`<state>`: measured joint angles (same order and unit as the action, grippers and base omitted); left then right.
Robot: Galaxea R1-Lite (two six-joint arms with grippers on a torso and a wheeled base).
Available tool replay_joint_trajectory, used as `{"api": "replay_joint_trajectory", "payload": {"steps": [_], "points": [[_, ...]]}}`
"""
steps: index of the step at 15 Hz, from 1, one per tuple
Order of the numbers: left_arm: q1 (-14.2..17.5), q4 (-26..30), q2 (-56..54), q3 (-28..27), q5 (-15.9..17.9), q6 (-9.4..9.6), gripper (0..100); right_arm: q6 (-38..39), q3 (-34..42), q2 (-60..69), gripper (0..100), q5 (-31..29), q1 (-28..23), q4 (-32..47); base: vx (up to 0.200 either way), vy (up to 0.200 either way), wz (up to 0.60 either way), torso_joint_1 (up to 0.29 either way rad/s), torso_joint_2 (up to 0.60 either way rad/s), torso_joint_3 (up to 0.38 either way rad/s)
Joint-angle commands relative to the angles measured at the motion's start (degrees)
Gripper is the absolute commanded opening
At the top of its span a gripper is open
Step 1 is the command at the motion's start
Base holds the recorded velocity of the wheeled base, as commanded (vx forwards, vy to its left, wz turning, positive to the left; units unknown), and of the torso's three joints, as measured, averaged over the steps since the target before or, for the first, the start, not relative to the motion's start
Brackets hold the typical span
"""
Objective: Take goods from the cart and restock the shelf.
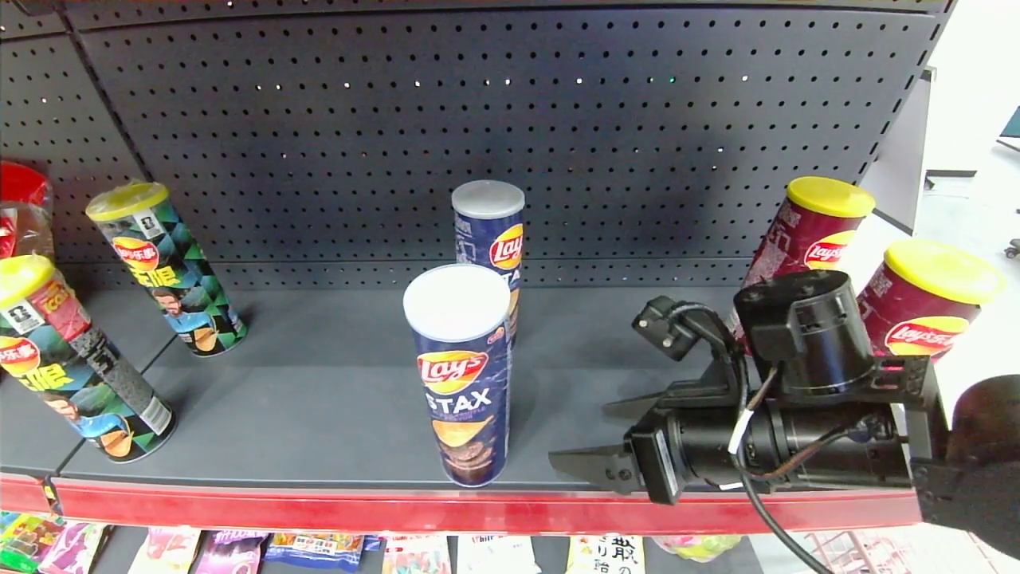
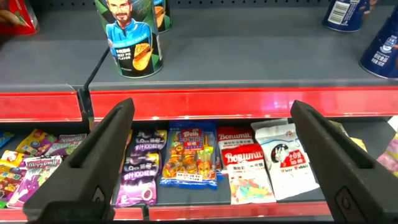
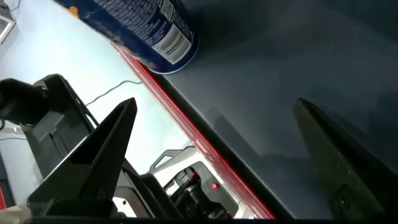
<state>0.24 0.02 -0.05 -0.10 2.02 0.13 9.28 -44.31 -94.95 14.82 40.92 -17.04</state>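
Note:
Two blue chip cans stand upright mid-shelf, one at the front (image 1: 462, 383) and one behind it (image 1: 488, 239). My right gripper (image 1: 586, 434) is open and empty, lying low over the shelf's front edge just right of the front blue can. In the right wrist view its fingers (image 3: 112, 149) spread over the grey shelf, and the front blue can (image 3: 143, 31) is a little beyond them. My left gripper (image 2: 211, 109) is open and empty in front of the red shelf edge (image 2: 236, 102), below a teal can (image 2: 130, 37).
Two teal cans (image 1: 167, 267) (image 1: 72, 367) stand at the shelf's left, and two maroon cans (image 1: 813, 231) (image 1: 932, 303) behind my right arm. Bare grey shelf (image 1: 319, 383) lies between the groups. Snack bags (image 2: 193, 162) fill the lower shelf.

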Motion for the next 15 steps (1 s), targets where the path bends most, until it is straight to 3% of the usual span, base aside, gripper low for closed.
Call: {"api": "replay_joint_trajectory", "payload": {"steps": [1,15], "points": [[0.02,0.06,0.05,0.01,0.00,0.04,100,0.13,-2.09,-2.43,100,0.03,0.03,-0.01,0.000,0.000,0.00,0.000,0.00,0.000],[0.02,-0.02,0.05,0.01,0.00,0.04,100,-3.21,-5.78,-6.91,100,0.03,1.88,-0.01,0.000,0.000,0.00,0.000,0.00,0.000]]}}
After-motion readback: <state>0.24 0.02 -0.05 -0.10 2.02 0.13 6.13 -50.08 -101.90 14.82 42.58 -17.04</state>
